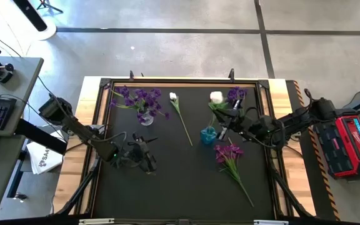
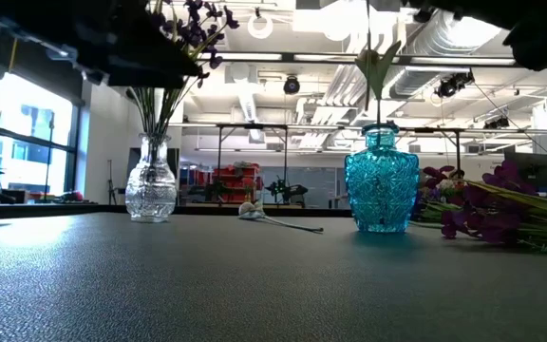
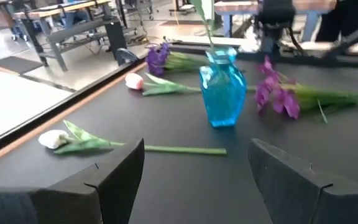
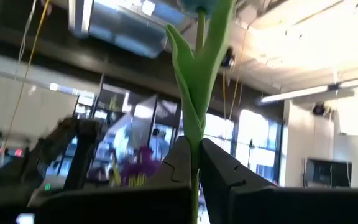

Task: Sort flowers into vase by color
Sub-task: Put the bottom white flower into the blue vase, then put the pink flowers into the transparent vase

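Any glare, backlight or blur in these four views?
Low view: bright ceiling lights and window leave the clear glass vase and turquoise glass vase backlit, with the arms overhead dark. Right wrist view: the right gripper, shut on the green tulip stem, is silhouetted against blown-out ceiling lights. Left wrist view: soft, background smeared. High view: evenly lit.

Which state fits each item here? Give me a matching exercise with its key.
1. clear glass vase
2. blue vase
3. right end effector
4. left end effector

A. open, holding nothing
B. holds purple flowers
C. shut on a tulip stem
D. a green tulip stem stands in its neck

Pairs: 1-B, 2-D, 3-C, 4-A
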`<action>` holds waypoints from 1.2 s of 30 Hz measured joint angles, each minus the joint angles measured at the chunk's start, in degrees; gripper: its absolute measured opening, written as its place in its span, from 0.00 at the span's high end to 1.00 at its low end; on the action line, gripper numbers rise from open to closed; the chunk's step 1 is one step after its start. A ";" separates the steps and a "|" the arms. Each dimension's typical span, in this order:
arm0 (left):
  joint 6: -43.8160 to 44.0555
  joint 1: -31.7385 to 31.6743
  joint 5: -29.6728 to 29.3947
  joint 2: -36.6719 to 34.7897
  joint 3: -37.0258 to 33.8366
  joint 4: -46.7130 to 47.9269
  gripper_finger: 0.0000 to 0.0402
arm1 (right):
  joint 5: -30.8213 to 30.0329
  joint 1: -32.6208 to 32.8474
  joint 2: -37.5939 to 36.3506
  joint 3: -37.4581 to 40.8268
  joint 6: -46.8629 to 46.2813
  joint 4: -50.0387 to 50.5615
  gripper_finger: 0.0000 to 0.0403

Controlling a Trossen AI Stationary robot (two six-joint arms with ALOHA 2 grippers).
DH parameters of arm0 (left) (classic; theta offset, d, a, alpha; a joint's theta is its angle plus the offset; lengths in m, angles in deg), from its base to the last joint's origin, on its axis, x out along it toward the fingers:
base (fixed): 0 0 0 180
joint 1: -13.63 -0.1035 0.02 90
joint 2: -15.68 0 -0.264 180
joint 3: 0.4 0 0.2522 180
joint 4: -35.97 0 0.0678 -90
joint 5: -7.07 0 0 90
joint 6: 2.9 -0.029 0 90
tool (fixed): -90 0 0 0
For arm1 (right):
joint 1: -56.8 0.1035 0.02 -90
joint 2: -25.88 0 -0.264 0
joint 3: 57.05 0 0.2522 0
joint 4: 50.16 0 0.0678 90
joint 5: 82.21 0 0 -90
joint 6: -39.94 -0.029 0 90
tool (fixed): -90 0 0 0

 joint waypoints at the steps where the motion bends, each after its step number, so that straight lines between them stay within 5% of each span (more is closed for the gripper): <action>1: -0.51 -0.58 0.40 -0.53 0.00 -0.34 0.32 | 0.42 -0.50 0.00 0.01 -1.10 1.66 1.00; 7: -9.37 -2.53 2.16 -5.19 0.00 -2.99 0.32 | 1.27 -0.13 0.00 0.04 -4.22 5.93 1.00; 12: -19.32 -2.53 2.23 -9.23 0.00 -5.51 0.32 | -4.95 1.81 -0.17 0.04 -1.29 7.81 1.00; 19: -21.47 -2.53 1.69 -10.53 0.00 -4.70 0.32 | -6.02 3.09 0.27 0.04 -5.37 19.03 1.00; 26: -25.97 -2.47 1.45 -10.67 0.00 -6.03 0.32 | -9.54 4.76 1.20 0.04 -5.61 19.91 0.99; 36: -30.44 -4.00 1.43 -10.73 0.04 -5.86 0.32 | -20.45 5.04 1.20 0.04 -8.77 24.25 0.79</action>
